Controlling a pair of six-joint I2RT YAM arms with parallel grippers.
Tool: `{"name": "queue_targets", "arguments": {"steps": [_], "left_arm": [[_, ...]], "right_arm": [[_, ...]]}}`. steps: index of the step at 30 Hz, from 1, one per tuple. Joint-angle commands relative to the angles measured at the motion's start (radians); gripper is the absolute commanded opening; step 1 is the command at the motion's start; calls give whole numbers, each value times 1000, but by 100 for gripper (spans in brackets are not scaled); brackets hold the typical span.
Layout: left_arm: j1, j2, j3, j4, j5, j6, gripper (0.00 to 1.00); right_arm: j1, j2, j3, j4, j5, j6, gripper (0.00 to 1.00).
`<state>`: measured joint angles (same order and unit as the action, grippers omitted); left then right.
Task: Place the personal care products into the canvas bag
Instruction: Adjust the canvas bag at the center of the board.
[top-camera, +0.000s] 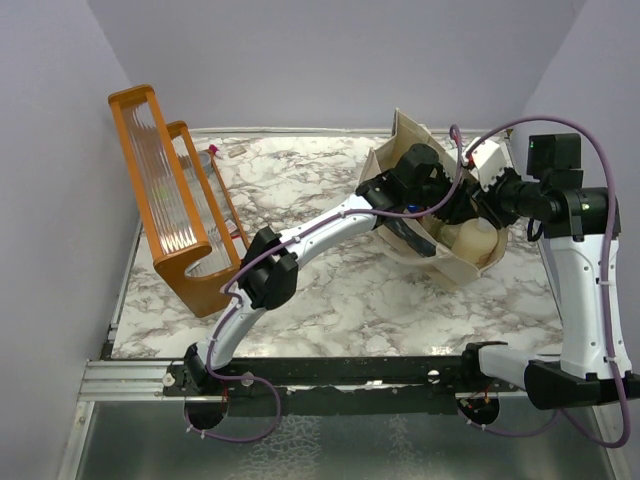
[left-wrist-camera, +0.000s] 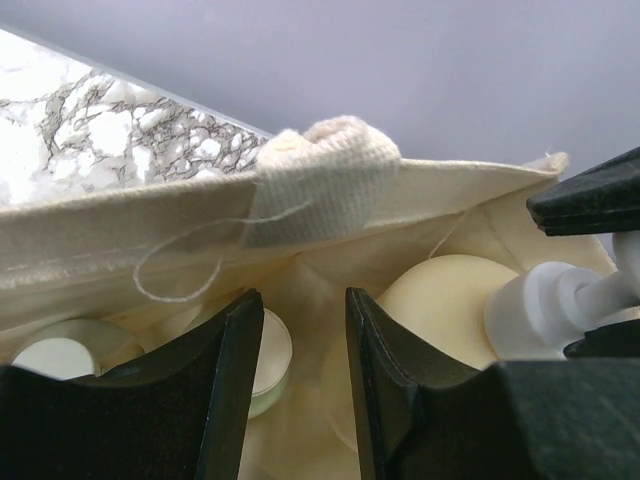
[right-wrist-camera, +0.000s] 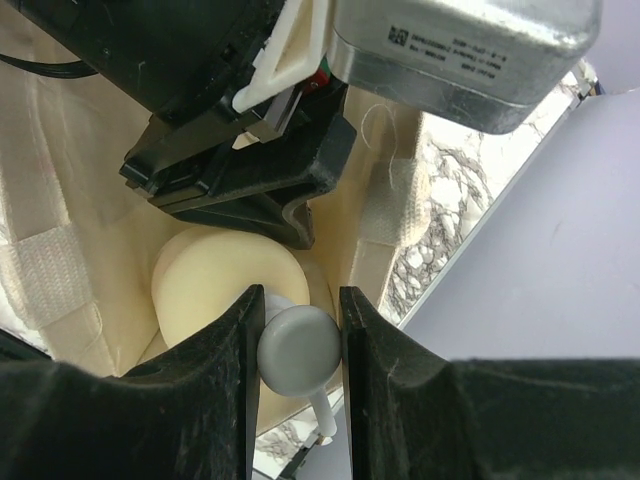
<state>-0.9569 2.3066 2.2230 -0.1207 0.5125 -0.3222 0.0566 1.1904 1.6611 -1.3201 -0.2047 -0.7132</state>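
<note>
The slumped beige canvas bag (top-camera: 455, 268) sits far right on the marble counter (top-camera: 330, 290), the right tool (right-wrist-camera: 298, 300) inside it clamping the grey head of the pump bottle (right-wrist-camera: 298, 350), the left tool (left-wrist-camera: 300, 300) narrowly parted, empty.

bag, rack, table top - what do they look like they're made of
bag: cream woven cloth, likely canvas, matte; weave and loose threads show.
rack: orange frame, smooth with slight sheen, wood or plastic, unclear; ribbed clear panels.
table: marble look, white with grey veins; stone or printed laminate, cannot tell.
</note>
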Motion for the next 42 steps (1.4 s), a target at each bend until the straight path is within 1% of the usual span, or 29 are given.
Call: {"name": "queue_targets", "arguments": {"steps": [1,7,13,21,30,32,36,38,40,42], "left_arm": [[-79,8,53,1,138,0,42],[-57,-31,54,-19,152,20,46],[-42,-76,42,-52,156,56,53],[14,-159,-42,-89,110,71,60],[74,-267,-126,-166,103,172,67],[84,-289,-146,-181,120,196,69],[90,-324,-172,-201,205,251,72],[90,-338,-196,-202,225,248,72],[90,-344,-228,-166,219,212,72],[89,-332,-237,-134,154,152,71]], "right_arm": [[5,-13,-38,162,-57,-59,1],[6,-21,-45,175,-56,-76,1],[6,-17,-24,177,-51,-83,1],[6,-8,17,164,-36,-80,1],[6,-10,6,156,-18,-79,1],[6,-6,14,157,-9,-72,1],[6,0,43,155,-8,-54,1],[6,2,55,149,-17,-47,1],[6,1,59,146,-24,-43,1],[6,-2,64,145,-31,-40,1]]}}
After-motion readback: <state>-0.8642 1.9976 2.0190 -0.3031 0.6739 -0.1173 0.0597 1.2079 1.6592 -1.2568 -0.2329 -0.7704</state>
